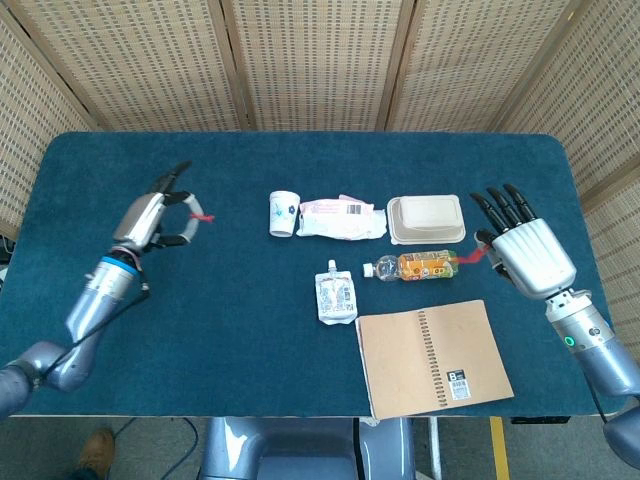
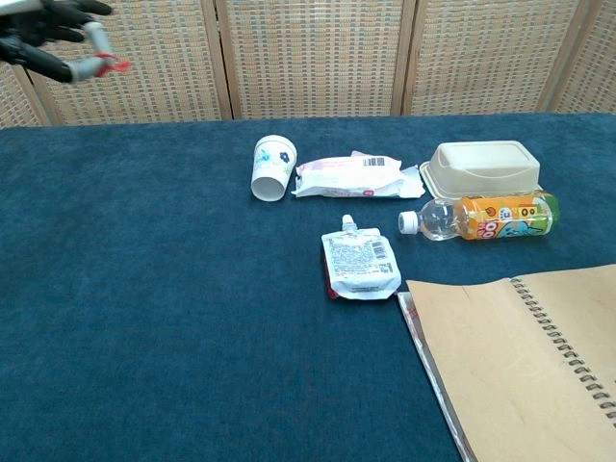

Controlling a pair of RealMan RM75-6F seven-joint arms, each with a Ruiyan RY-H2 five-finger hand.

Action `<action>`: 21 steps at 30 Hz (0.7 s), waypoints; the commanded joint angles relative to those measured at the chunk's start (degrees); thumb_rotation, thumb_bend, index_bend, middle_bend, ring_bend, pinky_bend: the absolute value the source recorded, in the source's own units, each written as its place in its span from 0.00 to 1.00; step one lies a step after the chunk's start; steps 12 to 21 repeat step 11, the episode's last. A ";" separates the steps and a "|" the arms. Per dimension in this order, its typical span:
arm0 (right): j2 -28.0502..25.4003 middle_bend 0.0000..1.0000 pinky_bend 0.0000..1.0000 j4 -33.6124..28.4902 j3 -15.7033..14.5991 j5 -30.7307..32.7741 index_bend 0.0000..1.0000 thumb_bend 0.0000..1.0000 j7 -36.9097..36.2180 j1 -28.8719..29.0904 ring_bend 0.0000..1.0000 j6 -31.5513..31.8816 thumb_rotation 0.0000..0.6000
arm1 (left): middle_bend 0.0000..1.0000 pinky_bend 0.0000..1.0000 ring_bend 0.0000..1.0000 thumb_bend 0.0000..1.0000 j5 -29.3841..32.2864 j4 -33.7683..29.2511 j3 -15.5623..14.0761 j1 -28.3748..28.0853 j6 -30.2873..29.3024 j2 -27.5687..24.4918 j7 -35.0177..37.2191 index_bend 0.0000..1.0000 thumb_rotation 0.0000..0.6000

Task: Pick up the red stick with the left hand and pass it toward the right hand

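Observation:
The red stick shows only as two short pieces. One red stub [image 1: 201,215] juts from between the grey fingertips of my left hand [image 1: 155,216] at the table's far left. In the chest view, that left hand [image 2: 43,34] is raised at the top left with the stub [image 2: 115,64] beside it. The other red piece [image 1: 468,257] pokes out by the thumb of my right hand [image 1: 527,253], which hangs at the right edge with its back to the camera and fingers spread. How the thumb holds it is hidden. The chest view does not show the right hand.
Across the table's middle lie a paper cup [image 1: 283,213], a white packet [image 1: 343,219], a lidded food box [image 1: 426,218], a drink bottle [image 1: 418,266] and a white pouch [image 1: 336,296]. A brown spiral notebook [image 1: 430,357] lies at the front edge.

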State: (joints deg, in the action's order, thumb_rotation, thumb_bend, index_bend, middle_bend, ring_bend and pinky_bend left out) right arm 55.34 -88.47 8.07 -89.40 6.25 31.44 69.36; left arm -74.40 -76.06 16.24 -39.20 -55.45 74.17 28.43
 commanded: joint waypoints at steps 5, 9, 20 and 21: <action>1.28 0.17 0.00 2.92 -2.07 -2.13 0.85 0.72 -1.26 -2.23 0.00 2.23 1.00 | 0.00 0.00 0.00 0.52 -3.00 6.21 -2.90 6.00 -3.59 -8.16 6.47 0.67 1.00; 1.23 0.17 0.00 1.84 -2.62 -3.70 0.85 0.72 -0.19 -2.58 0.00 3.05 1.00 | 0.00 0.00 0.00 0.52 -4.55 8.56 -4.46 6.94 -3.18 -9.87 8.51 0.68 1.00; 1.13 0.17 0.00 0.74 -2.75 -4.35 0.85 0.72 0.61 -2.66 0.00 3.35 1.00 | 0.00 0.00 0.00 0.52 -5.61 9.90 -5.55 7.07 -2.81 -10.11 8.13 0.68 1.00; 1.13 0.17 0.00 0.74 -2.75 -4.35 0.85 0.72 0.61 -2.66 0.00 3.35 1.00 | 0.00 0.00 0.00 0.52 -5.61 9.90 -5.55 7.07 -2.81 -10.11 8.13 0.68 1.00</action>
